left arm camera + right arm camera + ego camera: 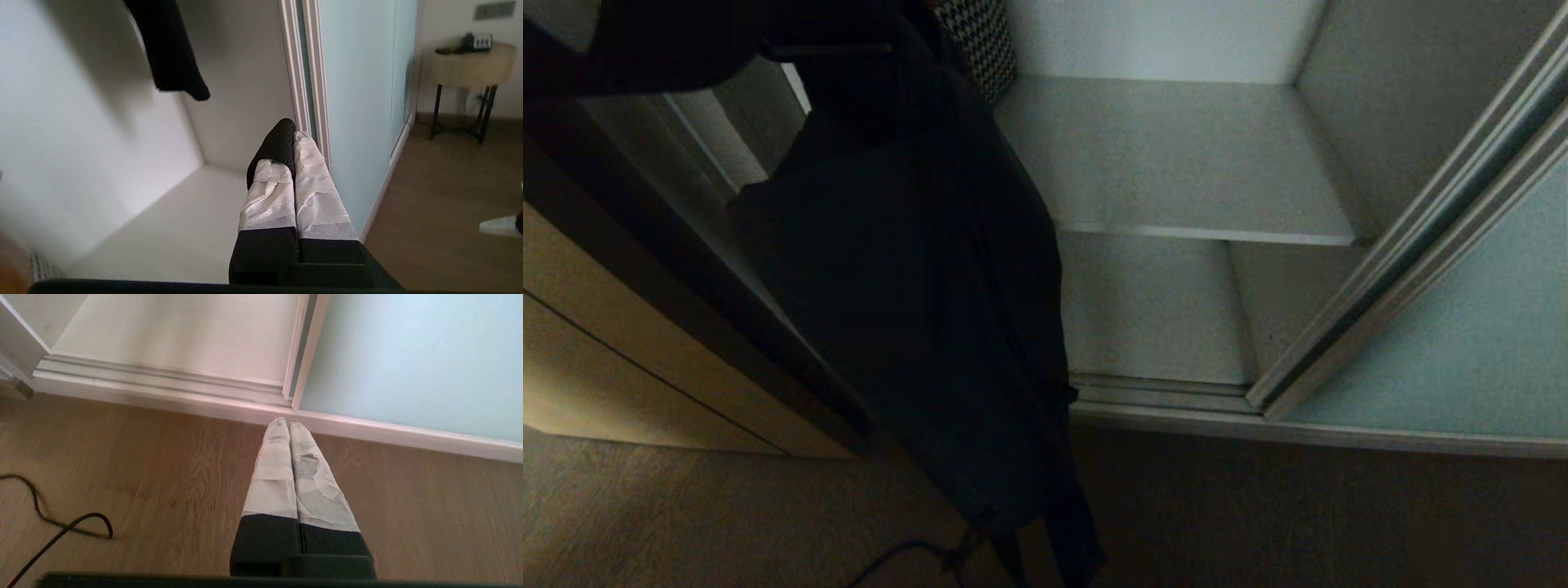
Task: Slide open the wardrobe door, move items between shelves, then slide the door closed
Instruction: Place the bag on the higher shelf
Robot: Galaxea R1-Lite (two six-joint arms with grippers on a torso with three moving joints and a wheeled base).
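My left claw (293,132) is clenched on a strap of a black bag, reaching into the open wardrobe just beside the sliding door (359,102), which is pushed aside to my right. The black bag (915,310) hangs in front of me (its strap dangles in my wrist view too). I count two shelves (1176,163), the upper one with a checkered item on it. My right claw (284,424) is clenched over the floor (163,477), near one cable (61,526).

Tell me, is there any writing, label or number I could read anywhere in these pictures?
None can be read.
The grey wall plate above the round side table shows only a blurred mark.
The small dark device on that table is too small to read.
The sliding wardrobe door is plain.
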